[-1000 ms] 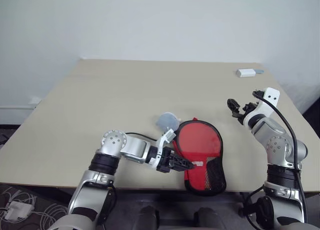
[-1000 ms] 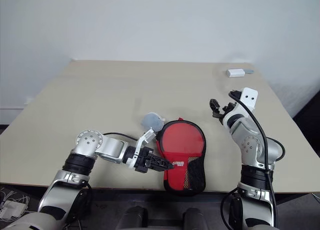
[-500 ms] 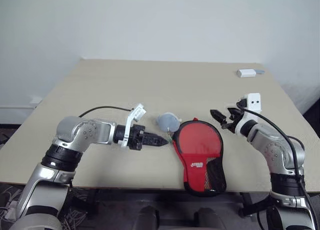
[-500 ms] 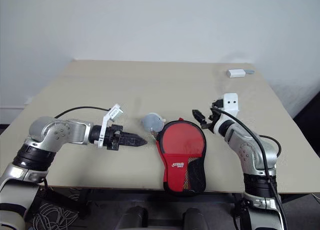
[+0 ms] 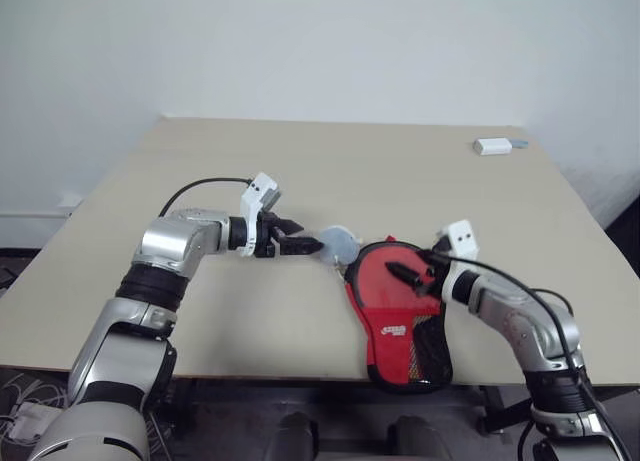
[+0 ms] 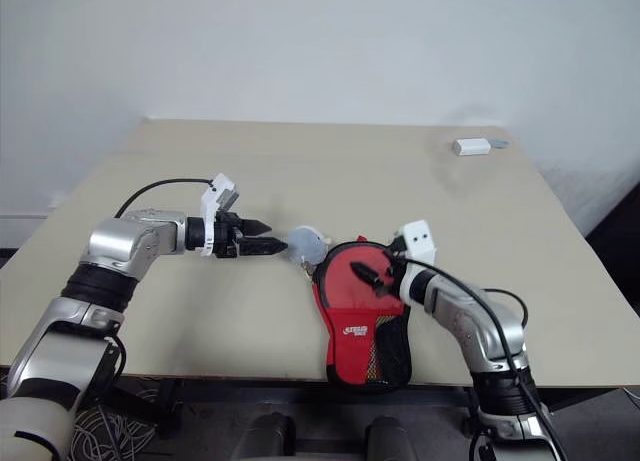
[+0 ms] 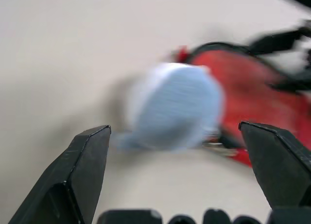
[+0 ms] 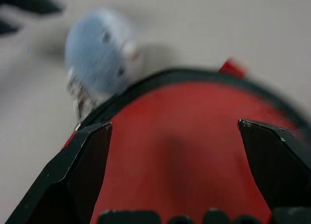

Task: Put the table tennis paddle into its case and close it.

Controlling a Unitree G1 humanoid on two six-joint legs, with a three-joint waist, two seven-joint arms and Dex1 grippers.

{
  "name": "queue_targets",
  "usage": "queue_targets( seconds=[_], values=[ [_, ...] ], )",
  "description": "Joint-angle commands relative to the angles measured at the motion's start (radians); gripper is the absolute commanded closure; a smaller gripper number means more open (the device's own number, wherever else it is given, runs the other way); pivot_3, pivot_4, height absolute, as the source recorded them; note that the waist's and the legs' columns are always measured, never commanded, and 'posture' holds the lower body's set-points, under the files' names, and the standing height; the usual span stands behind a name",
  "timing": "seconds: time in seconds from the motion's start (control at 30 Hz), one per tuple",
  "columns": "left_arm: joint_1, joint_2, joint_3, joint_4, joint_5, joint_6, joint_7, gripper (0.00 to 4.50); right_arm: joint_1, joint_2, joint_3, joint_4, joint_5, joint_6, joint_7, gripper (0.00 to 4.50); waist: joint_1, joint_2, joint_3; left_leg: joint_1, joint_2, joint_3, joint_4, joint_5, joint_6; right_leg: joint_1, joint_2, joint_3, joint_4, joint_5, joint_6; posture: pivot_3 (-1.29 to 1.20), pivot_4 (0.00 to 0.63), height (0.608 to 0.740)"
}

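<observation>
Two grippers are sitting over the beige table, both empty. Left gripper is pointing level across the table toward a pale grey-blue round object, jaws spread wide, fingertips hanging just short of it and closing on nothing. In the left wrist view that object is sitting between and beyond the two black fingers, apart from both.

Right gripper is hovering over the round head of the case, jaws also wide apart, gripping nothing; I cannot tell whether the tips are touching the fabric. In the right wrist view the red face with its black zip rim is lying between the fingers.

Case is lying flat near the front table edge, round end at 12 o'clock, narrow end with the black mesh panel at 6 o'clock. Grey-blue object is sitting at about 10 o'clock from the case head, just beside the rim, seemingly tied to the zip. Table tennis paddle: cannot make it out separately from the red case face.

Small white box is sitting at 1 o'clock, well apart, near the far right corner.
</observation>
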State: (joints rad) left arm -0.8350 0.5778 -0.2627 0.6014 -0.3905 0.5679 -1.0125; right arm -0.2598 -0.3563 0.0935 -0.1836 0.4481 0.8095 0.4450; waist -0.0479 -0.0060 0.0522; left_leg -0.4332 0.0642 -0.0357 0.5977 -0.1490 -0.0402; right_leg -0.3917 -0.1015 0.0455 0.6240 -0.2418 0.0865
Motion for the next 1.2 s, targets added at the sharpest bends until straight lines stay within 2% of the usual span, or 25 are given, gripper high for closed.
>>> queue_targets(
  seconds=[0.03, 0.13, 0.37, 0.7, 0.83, 1.0, 1.07, 1.17, 1.2],
  values=[
    [-0.063, -0.047, 0.025, 0.104, 0.071, -0.111, -0.013, 0.01, -0.015, 0.005, 0.005, 0.011, -0.029, -0.044, 0.011, 0.0, 0.001, -0.001, 0.0, 0.0, 0.0, 0.0, 0.0, 0.0, 0.0, 0.0, 0.0, 0.0, 0.0, 0.0, 0.0, 0.0, 0.0, 0.74],
    [-0.093, -0.102, 0.038, 0.199, 0.111, -0.173, -0.013, 0.01, -0.021, 0.01, -0.001, 0.062, -0.049, -0.057, 0.008, 0.0, 0.001, -0.002, 0.0, 0.0, 0.0, 0.0, 0.001, 0.0, 0.0, 0.0, 0.0, 0.0, 0.0, 0.0, 0.0, 0.0, 0.0, 0.74],
    [-0.182, -0.228, 0.122, 0.432, 0.131, -0.169, 0.022, 0.01, -0.027, 0.014, 0.02, 0.119, -0.094, -0.089, 0.019, 0.0, 0.002, -0.004, 0.0, 0.0, 0.0, 0.0, 0.001, 0.001, 0.001, 0.001, 0.0, 0.0, 0.0, 0.001, 0.001, 0.0, 0.0, 0.74],
    [-0.171, -0.297, 0.146, 0.499, 0.189, -0.14, -0.073, 0.01, -0.028, 0.024, 0.037, 0.144, -0.143, -0.088, 0.013, 0.0, 0.001, -0.005, -0.001, 0.001, 0.0, -0.001, 0.001, 0.0, 0.001, 0.002, 0.0, 0.0, 0.001, 0.001, 0.003, 0.0, 0.0, 0.74],
    [-0.178, -0.308, 0.198, 0.519, 0.178, -0.138, -0.043, 0.82, -0.026, 0.013, 0.053, 0.147, -0.161, -0.073, 0.021, 0.0, 0.001, -0.006, -0.002, 0.001, 0.0, -0.001, 0.001, 0.0, 0.0, 0.003, 0.0, 0.0, 0.001, 0.001, 0.003, 0.0, 0.0, 0.74],
    [-0.191, -0.314, 0.229, 0.515, 0.182, -0.133, -0.057, 2.59, -0.021, -0.002, 0.108, 0.179, -0.215, -0.081, 0.029, 0.0, 0.001, -0.008, -0.003, 0.002, 0.0, -0.001, 0.001, 0.0, 0.0, 0.003, 0.0, 0.0, 0.001, 0.001, 0.003, 0.0, 0.0, 0.74],
    [-0.211, -0.317, 0.24, 0.532, 0.194, -0.15, -0.007, 3.25, -0.026, -0.005, 0.128, 0.193, -0.22, -0.038, 0.041, 0.0, 0.001, -0.009, -0.003, 0.003, 0.0, -0.001, 0.001, 0.0, 0.0, 0.003, 0.0, 0.0, 0.001, 0.001, 0.003, 0.0, 0.0, 0.74],
    [-0.242, -0.314, 0.266, 0.557, 0.193, -0.16, 0.046, 4.1, -0.036, -0.01, 0.159, 0.224, -0.236, 0.025, 0.057, 0.0, 0.0, -0.012, -0.005, 0.004, 0.0, -0.001, 0.001, 0.0, 0.0, 0.003, 0.0, -0.001, 0.001, 0.001, 0.003, 0.0, 0.0, 0.74],
    [-0.254, -0.313, 0.278, 0.567, 0.191, -0.162, 0.067, 4.1, -0.039, -0.012, 0.17, 0.237, -0.244, 0.036, 0.062, 0.0, -0.001, -0.013, -0.006, 0.004, 0.0, -0.001, 0.001, 0.0, 0.0, 0.003, 0.0, -0.001, 0.001, 0.001, 0.003, 0.0, 0.0, 0.74]
  ],
)
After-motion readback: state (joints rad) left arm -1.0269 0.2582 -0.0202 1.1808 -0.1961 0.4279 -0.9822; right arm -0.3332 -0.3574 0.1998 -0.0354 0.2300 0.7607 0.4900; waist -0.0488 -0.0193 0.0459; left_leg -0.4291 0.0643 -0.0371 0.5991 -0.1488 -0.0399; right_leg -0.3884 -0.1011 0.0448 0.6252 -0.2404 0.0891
